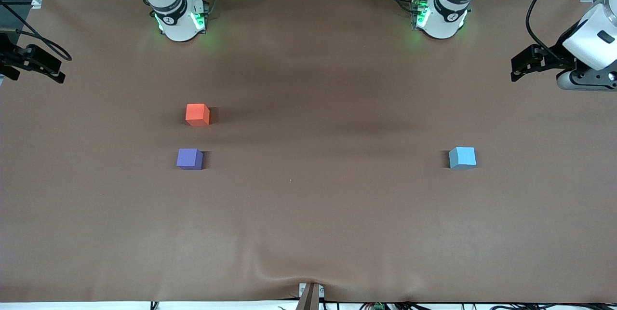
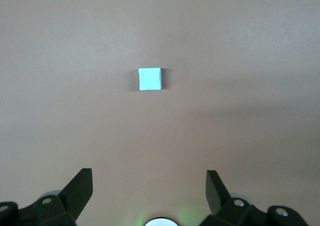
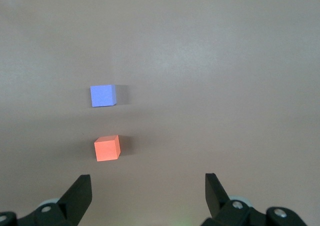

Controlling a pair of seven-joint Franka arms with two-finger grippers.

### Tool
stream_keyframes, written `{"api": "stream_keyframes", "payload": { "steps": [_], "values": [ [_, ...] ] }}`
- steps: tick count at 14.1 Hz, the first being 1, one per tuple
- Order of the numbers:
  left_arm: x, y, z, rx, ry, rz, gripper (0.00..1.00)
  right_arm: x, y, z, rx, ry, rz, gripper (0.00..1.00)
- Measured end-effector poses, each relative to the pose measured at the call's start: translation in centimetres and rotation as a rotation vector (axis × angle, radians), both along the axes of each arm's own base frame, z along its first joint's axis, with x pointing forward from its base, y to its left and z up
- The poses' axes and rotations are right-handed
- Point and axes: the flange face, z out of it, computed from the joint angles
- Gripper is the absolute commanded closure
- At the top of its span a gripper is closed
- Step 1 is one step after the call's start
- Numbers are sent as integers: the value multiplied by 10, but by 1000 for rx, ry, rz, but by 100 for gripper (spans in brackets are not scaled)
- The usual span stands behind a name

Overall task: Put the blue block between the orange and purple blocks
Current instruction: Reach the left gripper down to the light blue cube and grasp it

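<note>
Pre-grasp stage: left end effector point(image 2: 149, 183) and right end effector point(image 3: 148, 183) hung spread and empty; next, the left descends onto the blue block point(image 2: 150, 79), then carries it between the orange block point(image 3: 107, 148) and purple block point(image 3: 102, 95).

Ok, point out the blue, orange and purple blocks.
blue block point(image 1: 462, 157): front view, middle of its top face.
orange block point(image 1: 197, 114): front view, middle of its top face.
purple block point(image 1: 189, 158): front view, middle of its top face.
</note>
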Motion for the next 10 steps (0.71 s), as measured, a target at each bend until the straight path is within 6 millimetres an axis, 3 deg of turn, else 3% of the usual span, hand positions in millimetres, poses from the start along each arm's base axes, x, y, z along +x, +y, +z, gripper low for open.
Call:
{"api": "stream_keyframes", "payload": {
  "steps": [3, 5, 8, 10],
  "values": [
    [2, -2, -6, 1, 17, -7, 0, 0, 2, 0, 0, 1, 4, 0],
    [9, -9, -24, 4, 52, -19, 0, -2, 11, -1, 0, 21, 20, 0],
    [35, -36, -82, 18, 129, -7, 0, -6, 16, -3, 1, 52, 28, 0],
    [58, -37, -129, 29, 165, 61, 0, -6, 15, -3, 1, 53, 26, 0]
  ]
}}
